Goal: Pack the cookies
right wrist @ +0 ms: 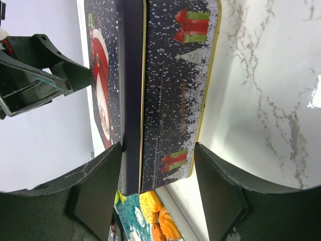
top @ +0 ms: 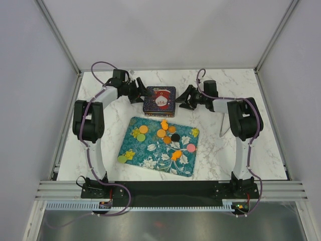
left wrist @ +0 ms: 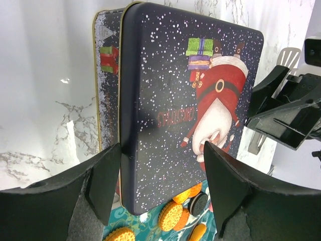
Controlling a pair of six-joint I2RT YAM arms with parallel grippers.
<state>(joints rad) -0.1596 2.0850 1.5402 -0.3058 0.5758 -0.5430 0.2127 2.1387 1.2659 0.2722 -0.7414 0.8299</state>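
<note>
A dark blue Santa tin (top: 159, 100) stands shut at the back of the table. Cookies lie on a teal flowered tray (top: 150, 156) in front of it: several orange ones (top: 161, 133), a black one (top: 175, 137), a pink one (top: 190, 147) and green ones (top: 141, 137). My left gripper (top: 145, 93) is open at the tin's left side, and its jaws straddle a corner of the lid (left wrist: 170, 100). My right gripper (top: 181, 98) is open at the tin's right side (right wrist: 173, 90). Orange cookies (left wrist: 170, 216) and the black one (left wrist: 198, 203) show below the lid.
A thin metal utensil (top: 222, 128) lies on the marble table right of the tray, beside the right arm. White walls enclose the table on three sides. A metal rail (top: 165, 188) runs along the near edge by the arm bases.
</note>
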